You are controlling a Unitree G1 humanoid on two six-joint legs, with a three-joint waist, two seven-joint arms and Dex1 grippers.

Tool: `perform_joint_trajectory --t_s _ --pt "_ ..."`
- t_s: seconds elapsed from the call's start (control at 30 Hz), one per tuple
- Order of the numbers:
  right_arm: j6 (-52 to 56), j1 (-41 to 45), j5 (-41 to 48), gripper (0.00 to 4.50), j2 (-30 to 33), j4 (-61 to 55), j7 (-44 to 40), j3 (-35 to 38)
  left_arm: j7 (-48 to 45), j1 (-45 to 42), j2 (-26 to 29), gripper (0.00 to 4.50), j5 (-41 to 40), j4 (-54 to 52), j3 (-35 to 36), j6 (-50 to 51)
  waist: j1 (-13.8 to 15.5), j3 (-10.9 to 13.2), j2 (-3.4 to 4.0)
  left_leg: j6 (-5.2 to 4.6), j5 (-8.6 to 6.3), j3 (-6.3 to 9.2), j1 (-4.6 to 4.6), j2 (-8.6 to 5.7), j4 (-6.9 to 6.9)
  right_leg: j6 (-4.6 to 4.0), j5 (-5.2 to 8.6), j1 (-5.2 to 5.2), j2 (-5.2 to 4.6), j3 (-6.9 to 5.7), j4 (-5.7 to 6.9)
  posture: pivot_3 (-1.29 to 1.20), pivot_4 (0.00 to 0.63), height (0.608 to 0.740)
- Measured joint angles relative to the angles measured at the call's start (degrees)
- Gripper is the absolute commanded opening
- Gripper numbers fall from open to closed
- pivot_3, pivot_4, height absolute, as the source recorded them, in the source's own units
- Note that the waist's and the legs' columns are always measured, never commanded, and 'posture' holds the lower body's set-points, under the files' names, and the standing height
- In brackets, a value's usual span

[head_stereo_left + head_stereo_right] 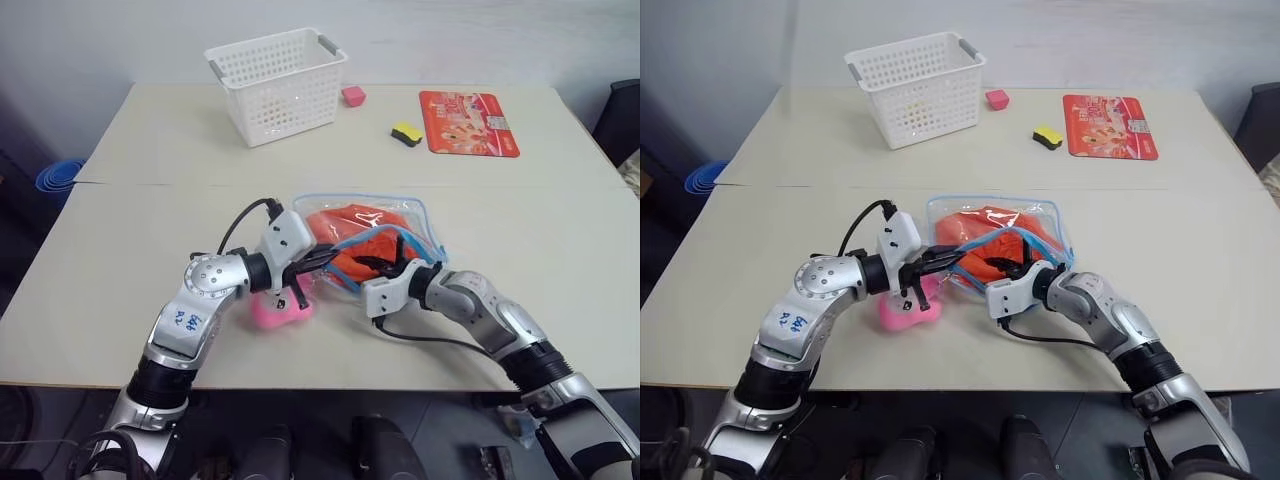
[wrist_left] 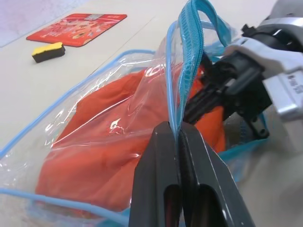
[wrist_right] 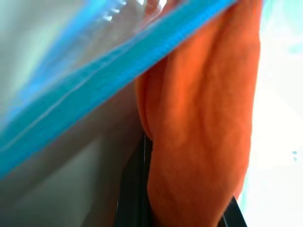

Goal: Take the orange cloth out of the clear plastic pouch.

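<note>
Here, in the head view, the clear plastic pouch (image 1: 365,240) lies on the table (image 1: 120,230) with the orange cloth (image 1: 355,225) inside, and the right hand (image 1: 388,268) reaches into its open mouth. In the left wrist view, the left hand (image 2: 179,137) is pinched tight on the pouch's blue edge, holding it up. In the right wrist view, the right hand is closed on a fold of cloth, with free table behind it to pull back.

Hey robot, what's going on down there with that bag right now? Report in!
Left gripper shut on clear plastic pouch, holding its zipper edge up. Right gripper inside the mouth, shut on orange cloth. Cloth not out yet. Nothing blocking.
</note>
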State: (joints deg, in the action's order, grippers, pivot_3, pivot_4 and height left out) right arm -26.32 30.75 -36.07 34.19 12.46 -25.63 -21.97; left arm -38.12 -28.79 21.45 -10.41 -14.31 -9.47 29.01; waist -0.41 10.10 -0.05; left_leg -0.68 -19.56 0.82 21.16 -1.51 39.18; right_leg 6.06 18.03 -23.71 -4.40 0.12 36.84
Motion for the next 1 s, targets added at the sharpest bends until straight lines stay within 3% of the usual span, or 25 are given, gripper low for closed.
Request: perform_joint_trajectory --t_s 0.47,0.63,0.77,1.0 --pt "-6.0 -2.7 -3.2 0.01 5.4 -9.6 0.0 0.0 1.5 -0.6 1.3 0.00 7.9 5.9 -4.6 -8.0 0.2 0.0 0.00 0.01 0.01 -0.02 0.00 -0.02 0.00 0.00 0.00 -0.01 0.00 0.02 -0.09 0.00 0.150 0.740" --pt "-12.2 -6.5 2.4 0.01 10.7 -15.4 -2.1 0.9 3.0 -2.0 0.4 0.00 9.8 9.0 -4.8 -8.3 0.3 0.0 -0.01 -0.01 0.01 -0.01 0.03 -0.04 0.00 0.00 0.00 0.00 -0.01 0.00 -0.19 0.00 0.150 0.740" --pt "-19.6 -11.4 10.0 0.01 19.2 -17.4 -6.2 1.1 4.3 -2.5 2.6 0.00 12.9 13.3 -4.7 -10.9 0.3 0.0 -0.01 -0.03 0.01 0.00 0.00 -0.04 -0.01 0.00 0.00 0.04 -0.02 -0.01 -0.22 0.00 0.150 0.740" --pt "-27.0 -13.8 10.4 0.01 26.1 -10.3 -6.2 4.8 4.8 -4.4 5.6 0.00 13.7 17.1 -2.1 -12.7 -0.2 0.0 -0.03 -0.04 0.05 -0.22 -0.13 0.02 -0.01 0.00 0.00 0.02 0.02 0.18 -0.07 0.00 0.150 0.740"
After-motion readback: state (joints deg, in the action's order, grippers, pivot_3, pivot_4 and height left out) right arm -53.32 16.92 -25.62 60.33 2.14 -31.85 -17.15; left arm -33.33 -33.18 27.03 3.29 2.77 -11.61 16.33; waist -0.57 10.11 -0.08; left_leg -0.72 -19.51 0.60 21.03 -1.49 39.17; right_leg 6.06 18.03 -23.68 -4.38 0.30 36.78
